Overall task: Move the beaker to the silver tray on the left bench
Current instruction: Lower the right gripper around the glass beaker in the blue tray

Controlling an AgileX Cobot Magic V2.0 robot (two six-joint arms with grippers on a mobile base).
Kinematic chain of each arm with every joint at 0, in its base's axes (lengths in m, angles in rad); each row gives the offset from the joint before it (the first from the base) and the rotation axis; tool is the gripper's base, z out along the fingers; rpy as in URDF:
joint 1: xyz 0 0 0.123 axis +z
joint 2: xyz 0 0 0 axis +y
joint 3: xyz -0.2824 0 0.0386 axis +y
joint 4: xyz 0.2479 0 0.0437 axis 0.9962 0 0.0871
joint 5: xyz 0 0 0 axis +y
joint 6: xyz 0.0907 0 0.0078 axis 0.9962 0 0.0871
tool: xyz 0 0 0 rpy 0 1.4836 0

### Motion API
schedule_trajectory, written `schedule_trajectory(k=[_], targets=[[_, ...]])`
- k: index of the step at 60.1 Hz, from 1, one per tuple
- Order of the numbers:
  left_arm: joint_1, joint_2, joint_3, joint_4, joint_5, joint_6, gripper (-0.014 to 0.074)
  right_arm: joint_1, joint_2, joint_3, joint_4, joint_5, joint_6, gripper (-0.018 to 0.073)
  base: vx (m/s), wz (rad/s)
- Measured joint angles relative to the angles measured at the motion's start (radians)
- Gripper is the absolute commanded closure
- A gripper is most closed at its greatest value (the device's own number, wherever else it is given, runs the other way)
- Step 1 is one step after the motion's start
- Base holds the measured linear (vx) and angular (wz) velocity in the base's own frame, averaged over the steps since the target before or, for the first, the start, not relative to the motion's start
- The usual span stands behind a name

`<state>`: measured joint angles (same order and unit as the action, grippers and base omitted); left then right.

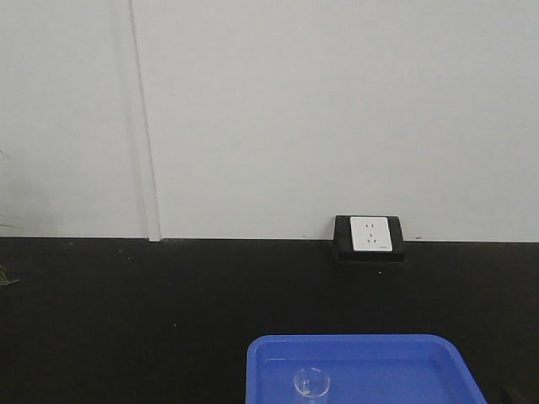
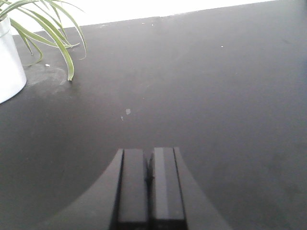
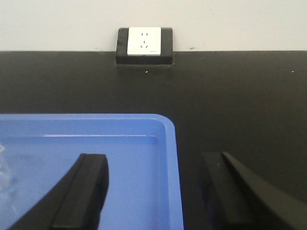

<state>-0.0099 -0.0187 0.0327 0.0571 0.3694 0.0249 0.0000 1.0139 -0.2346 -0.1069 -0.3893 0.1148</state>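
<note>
Beaker (image 1: 312, 384) stands inside blue tray (image 1: 370, 347).
My left-wrist view shows the plant (image 2: 45, 28); left end effector (image 2: 149, 175) closed, right end effector (image 3: 153, 165) gaping, both empty.

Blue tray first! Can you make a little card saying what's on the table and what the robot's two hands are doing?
beaker: upright inside the blue tray, not held
blue tray: sits on the black bench
silver tray: not in view
left gripper: shut, empty, above bare bench
right gripper: open, empty, over the blue tray's right edge
also there: wall socket, potted plant
</note>
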Motion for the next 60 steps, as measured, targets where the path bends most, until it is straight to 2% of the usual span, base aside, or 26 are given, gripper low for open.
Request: schedule_trajectory(k=[5, 11, 14, 18, 25, 36, 51, 60], targets=[[0.000, 0.000, 0.000, 0.000, 0.000, 0.000, 0.0595, 0.002, 0.100, -0.002, -0.129, -0.072, 0.000, 0.0056, 0.00, 0.00], [0.000, 0.000, 0.000, 0.000, 0.000, 0.000, 0.0595, 0.028, 0.230, -0.008, -0.346, -0.197, 0.008, 0.0056, 0.00, 0.00], [0.000, 0.000, 0.000, 0.000, 0.000, 0.000, 0.0595, 0.053, 0.296, -0.019, -0.410, -0.266, 0.019, 0.0056, 0.00, 0.00], [0.000, 0.000, 0.000, 0.000, 0.000, 0.000, 0.0595, 0.095, 0.389, -0.046, -0.442, -0.334, 0.021, 0.0056, 0.00, 0.00], [0.000, 0.000, 0.000, 0.000, 0.000, 0.000, 0.0595, 0.178, 0.528, -0.127, -0.441, -0.366, 0.019, 0.0056, 0.00, 0.00], [0.000, 0.000, 0.000, 0.000, 0.000, 0.000, 0.0595, 0.282, 0.760, -0.282, -0.364, -0.377, 0.018, 0.0056, 0.00, 0.00], [0.000, 0.000, 0.000, 0.000, 0.000, 0.000, 0.0595, 0.339, 0.979, -0.454, -0.307, -0.379, 0.018, 0.0056, 0.00, 0.00], [0.000, 0.000, 0.000, 0.000, 0.000, 0.000, 0.0595, 0.348, 1.052, -0.528, -0.292, -0.379, 0.018, 0.0056, 0.00, 0.00]])
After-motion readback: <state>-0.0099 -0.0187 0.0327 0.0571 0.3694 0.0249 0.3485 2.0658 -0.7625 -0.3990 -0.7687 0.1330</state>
